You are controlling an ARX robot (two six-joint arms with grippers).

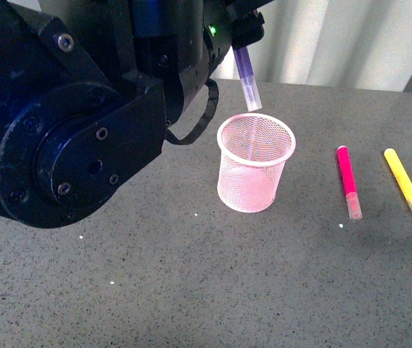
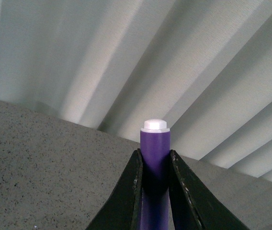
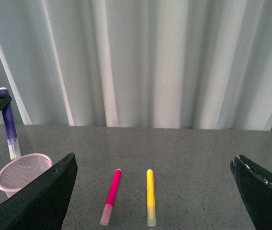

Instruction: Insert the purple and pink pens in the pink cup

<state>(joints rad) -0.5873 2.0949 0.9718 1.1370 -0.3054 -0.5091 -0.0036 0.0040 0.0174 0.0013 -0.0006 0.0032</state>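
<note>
Filling the left of the front view, the dark left arm [image 1: 68, 123] was seen raised above the grey table [image 1: 191, 290]. The left gripper [image 2: 155, 152] was closed narrowly on the purple pen [image 1: 248, 83], whose barrel was pinched between both fingers [image 2: 129, 191]. The pen was held nearly upright, clear cap downward, above the far rim of the pink cup [image 1: 246, 185] and not yet inside it. The cup stood upright on the table. To its right, the pink pen [image 1: 348, 181] lay flat, apart from the cup, and the yellow marker [image 1: 405, 183] lay further right. The right gripper [image 3: 153, 164] was spread wide, its fingers [image 3: 45, 201] gripping nothing.
</note>
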